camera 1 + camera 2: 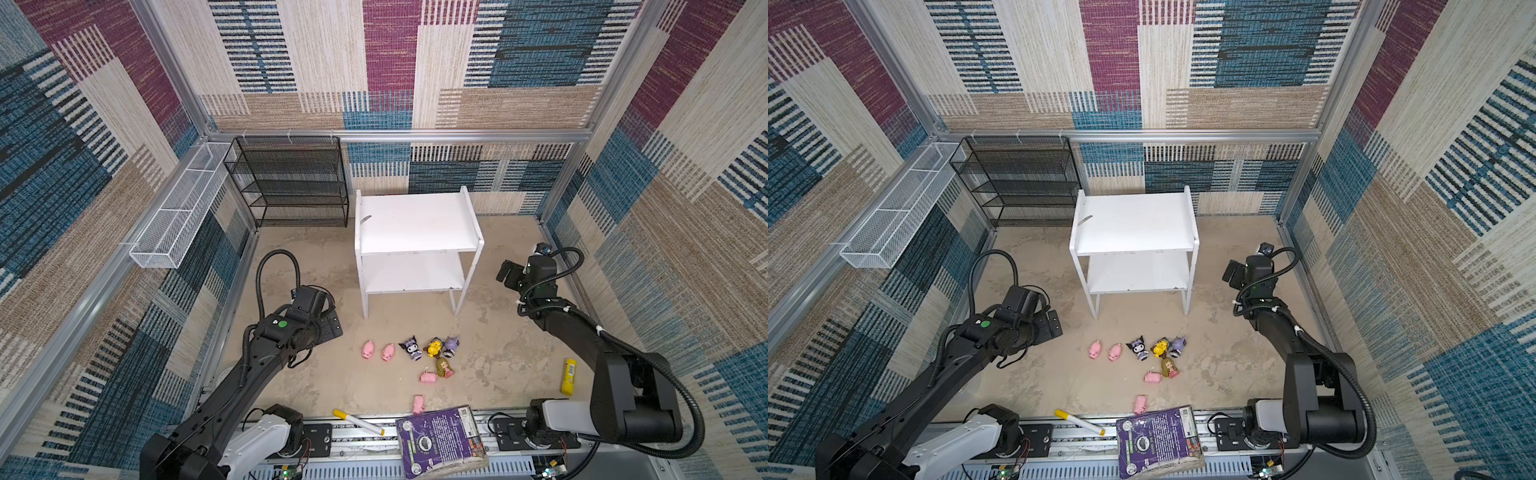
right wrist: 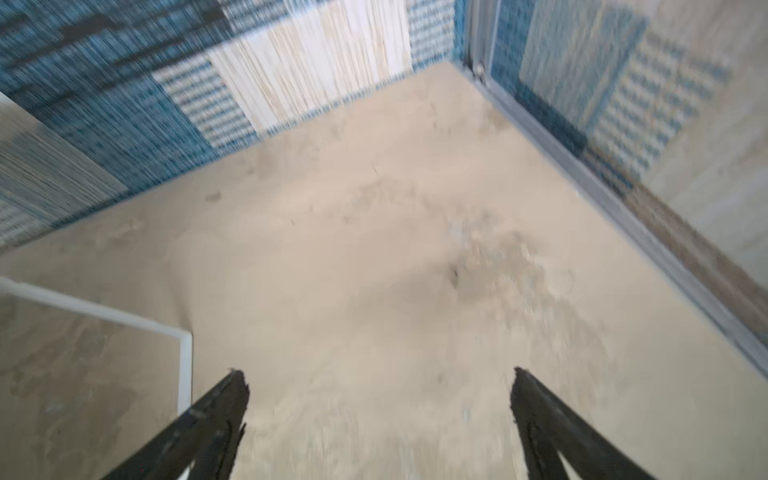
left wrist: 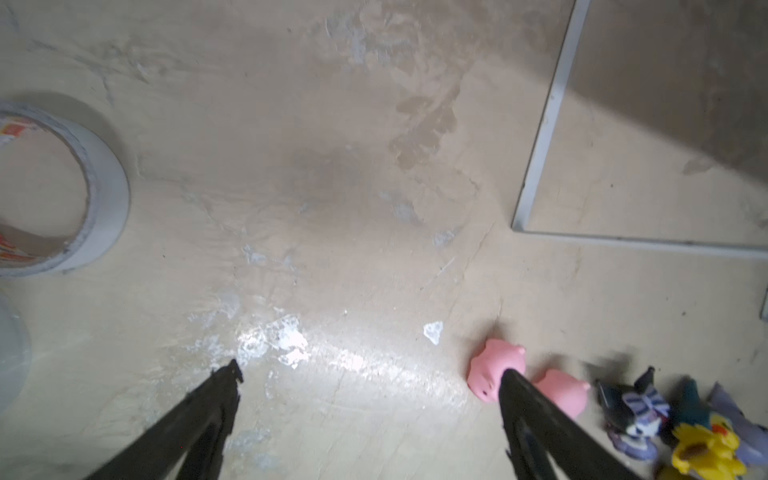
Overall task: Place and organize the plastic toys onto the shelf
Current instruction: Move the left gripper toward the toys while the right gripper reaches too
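In both top views the white two-tier shelf with flat boards and four thin legs (image 1: 415, 226) stands toward the back of the beige floor (image 1: 316, 270), both boards bare. Every toy lies on the floor in front of it. A pink plastic pig (image 1: 368, 350) and a second pink pig (image 1: 388, 352) sit side by side. Next to them a black-purple eared figurine (image 1: 411, 348), a yellow blue-hooded figurine (image 1: 434, 347) and a lilac eared figurine (image 1: 450, 346) crowd together. Nearer the front a blonde girl figurine (image 1: 444, 368) lies against a third pink pig (image 1: 428, 377), and a fourth pink pig (image 1: 418, 404) rests just beside the corner of a worn purple book (image 1: 440, 442). The left gripper (image 1: 332, 326) hangs near the pink plastic pig, to its left. The right gripper (image 1: 508, 274) hovers right of the shelf, well apart from the toys. From the left wrist, the left gripper's black fingers (image 3: 199, 407) are spread wide over bare floor with nothing between them. One fingertip overlaps the pink plastic pig, but does not touch it. A grey roll of tape (image 3: 104, 195) lies on the floor well apart from the pigs. From the right wrist the picture is blurred, yet the right gripper shows its fingers (image 2: 208, 419) likewise set wide apart over bare floor, holding nothing, with one of the shelf's white legs near one finger.
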Controlling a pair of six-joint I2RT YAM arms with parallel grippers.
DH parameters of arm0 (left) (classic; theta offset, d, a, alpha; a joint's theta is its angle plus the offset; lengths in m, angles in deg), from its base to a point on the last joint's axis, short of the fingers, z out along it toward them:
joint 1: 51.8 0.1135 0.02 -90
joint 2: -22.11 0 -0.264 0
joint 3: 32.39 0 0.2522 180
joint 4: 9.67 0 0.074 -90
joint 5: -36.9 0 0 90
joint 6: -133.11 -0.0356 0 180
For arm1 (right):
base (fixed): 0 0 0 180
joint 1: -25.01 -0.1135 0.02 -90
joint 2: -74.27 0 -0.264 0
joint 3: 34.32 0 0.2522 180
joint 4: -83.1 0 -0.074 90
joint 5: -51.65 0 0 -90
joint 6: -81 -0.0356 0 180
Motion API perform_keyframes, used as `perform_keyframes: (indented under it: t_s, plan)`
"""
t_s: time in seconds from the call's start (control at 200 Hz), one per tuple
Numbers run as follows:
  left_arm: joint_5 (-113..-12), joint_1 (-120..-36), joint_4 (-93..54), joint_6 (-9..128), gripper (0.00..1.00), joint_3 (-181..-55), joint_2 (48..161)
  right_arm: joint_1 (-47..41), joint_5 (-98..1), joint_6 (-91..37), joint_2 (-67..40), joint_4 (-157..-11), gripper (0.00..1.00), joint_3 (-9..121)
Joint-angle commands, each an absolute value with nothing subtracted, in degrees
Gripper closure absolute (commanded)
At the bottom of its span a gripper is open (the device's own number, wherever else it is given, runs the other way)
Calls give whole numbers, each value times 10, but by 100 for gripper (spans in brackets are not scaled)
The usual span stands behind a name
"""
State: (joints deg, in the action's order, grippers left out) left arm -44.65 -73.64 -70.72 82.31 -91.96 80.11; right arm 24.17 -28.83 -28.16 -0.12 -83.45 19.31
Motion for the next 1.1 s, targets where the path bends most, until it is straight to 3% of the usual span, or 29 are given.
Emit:
perform_keyframes:
  t_s: [0.0, 0.295, 0.641, 0.906, 1.092]
  plan:
    - [-466, -761, -723, 833, 2, -912, 789, 204, -292, -359, 58, -686, 0, 178]
    - [-459, -814, -718, 810, 2, -914, 769, 56, -281, -481, 198, -521, 0, 147]
    - [-502, -820, -699, 777, 2, -901, 715, -152, -297, -532, 177, -419, 0, 177]
    - [-552, -842, -669, 757, 2, -894, 712, -269, -336, -510, 197, -492, 0, 134]
    - [-580, -863, -655, 750, 2, -892, 714, -352, -282, -515, 156, -530, 2, 125]
